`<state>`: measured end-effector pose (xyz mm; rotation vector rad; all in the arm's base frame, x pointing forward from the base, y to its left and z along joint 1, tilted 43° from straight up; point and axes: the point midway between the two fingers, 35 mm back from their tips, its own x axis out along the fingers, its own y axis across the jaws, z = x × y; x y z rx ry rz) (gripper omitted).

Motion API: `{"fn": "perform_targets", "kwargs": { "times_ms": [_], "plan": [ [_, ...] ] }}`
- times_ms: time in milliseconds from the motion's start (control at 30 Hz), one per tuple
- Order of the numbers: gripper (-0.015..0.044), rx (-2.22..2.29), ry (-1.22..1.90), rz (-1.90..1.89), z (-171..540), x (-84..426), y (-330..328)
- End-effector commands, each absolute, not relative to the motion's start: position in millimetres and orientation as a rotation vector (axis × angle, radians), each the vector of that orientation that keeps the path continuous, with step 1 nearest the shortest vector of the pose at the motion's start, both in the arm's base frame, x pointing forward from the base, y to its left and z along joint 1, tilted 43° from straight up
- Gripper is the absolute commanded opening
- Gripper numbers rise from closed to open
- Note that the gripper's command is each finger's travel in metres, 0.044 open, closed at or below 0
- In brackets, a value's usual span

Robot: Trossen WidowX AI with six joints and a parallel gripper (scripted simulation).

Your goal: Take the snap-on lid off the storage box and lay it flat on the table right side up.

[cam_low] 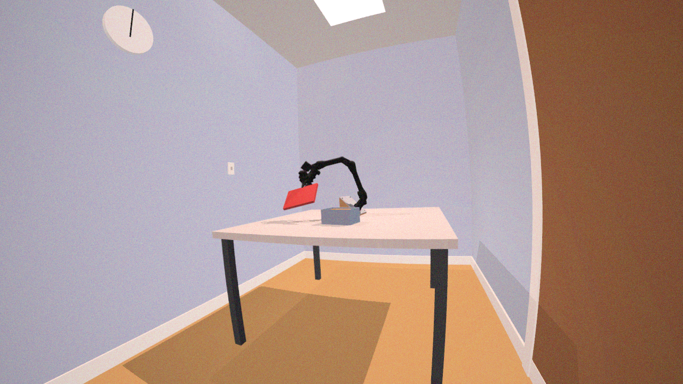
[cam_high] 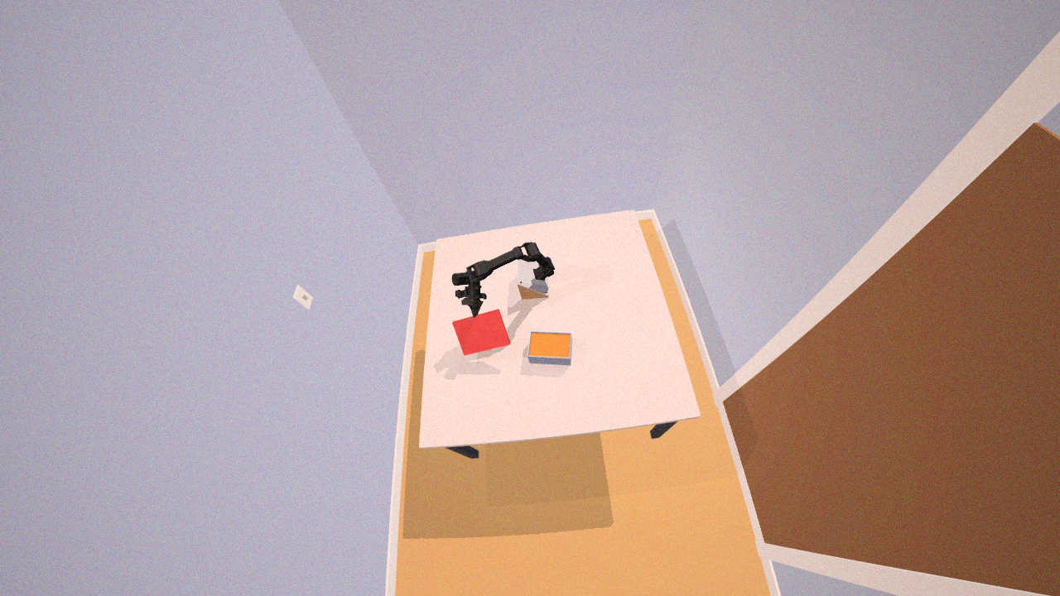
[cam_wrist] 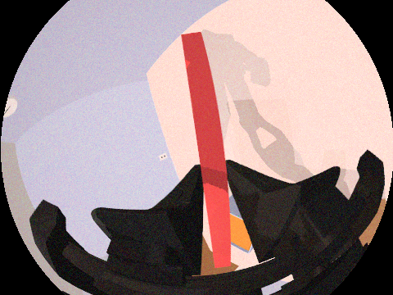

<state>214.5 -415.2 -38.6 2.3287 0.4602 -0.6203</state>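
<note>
The red lid [cam_high: 481, 333] [cam_low: 300, 196] [cam_wrist: 206, 102] is held in the air above the table, tilted, to the left of the box in the top and exterior views. My gripper [cam_high: 474, 314] [cam_low: 306, 185] [cam_wrist: 214, 176] is shut on one edge of the lid; the wrist view shows the lid edge-on between the two black fingers. The storage box [cam_high: 549, 361] [cam_low: 340, 216] is grey-blue, stands upright without its lid and shows an orange inside. In the wrist view a part of the box [cam_wrist: 241, 232] shows behind the right finger, which hides the rest.
The white table [cam_high: 593, 400] [cam_low: 405, 233] carries the box and the arm. A brown and white wedge-shaped thing [cam_high: 530, 293] [cam_low: 344, 202] stands by the arm's base, behind the box. The lid and arm cast shadows on the table's left part.
</note>
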Motion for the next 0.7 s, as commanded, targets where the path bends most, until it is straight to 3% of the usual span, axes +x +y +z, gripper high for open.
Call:
{"fn": "perform_targets", "kwargs": {
  "times_ms": [0,667],
  "plan": [
    [0.0000,2.316,0.442,-0.608,-34,212,-423],
    [0.0000,2.317,0.442,-0.608,-46,214,-413]
  ]
}}
